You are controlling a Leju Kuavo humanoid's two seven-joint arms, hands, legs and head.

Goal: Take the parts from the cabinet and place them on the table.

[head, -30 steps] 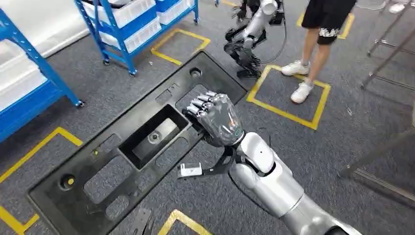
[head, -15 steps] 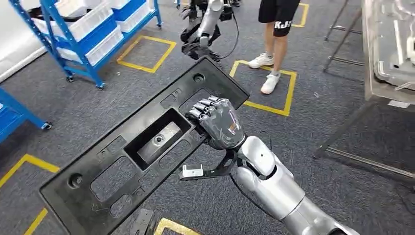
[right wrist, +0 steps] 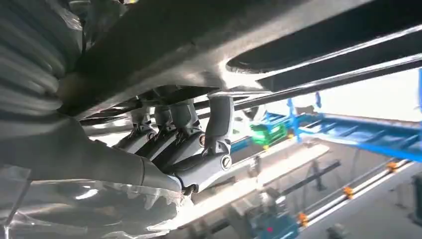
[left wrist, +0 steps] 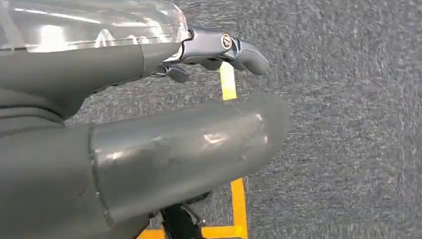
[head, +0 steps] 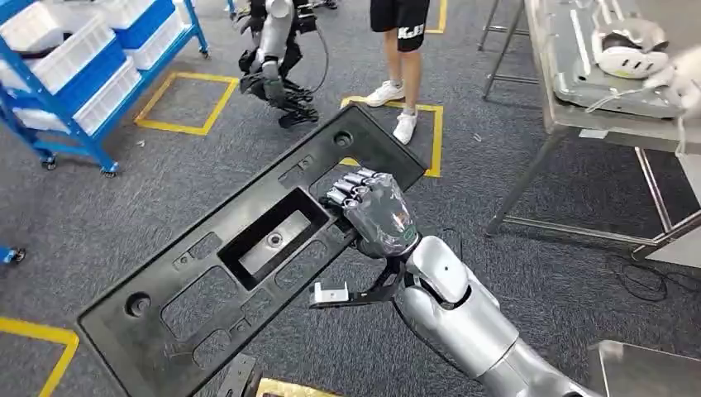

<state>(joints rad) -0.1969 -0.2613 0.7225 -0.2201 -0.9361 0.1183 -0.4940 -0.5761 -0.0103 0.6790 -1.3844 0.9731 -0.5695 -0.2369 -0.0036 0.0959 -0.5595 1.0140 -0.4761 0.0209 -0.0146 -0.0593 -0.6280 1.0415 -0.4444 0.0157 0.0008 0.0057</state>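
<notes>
Above the carpet, right hand fingers clench the diagonal black panel.

Grey carpet floor with yellow tape squares. Metal table at 2 o'clock, bearing a grey moulded panel with a white rounded item on top. Blue rack at 10 o'clock, standing on the carpet.

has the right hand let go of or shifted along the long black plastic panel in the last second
No. The right hand grips the long black plastic panel at the same edge, beside its rectangular recess. The floor and the blue racks shift because the camera turned.
</notes>
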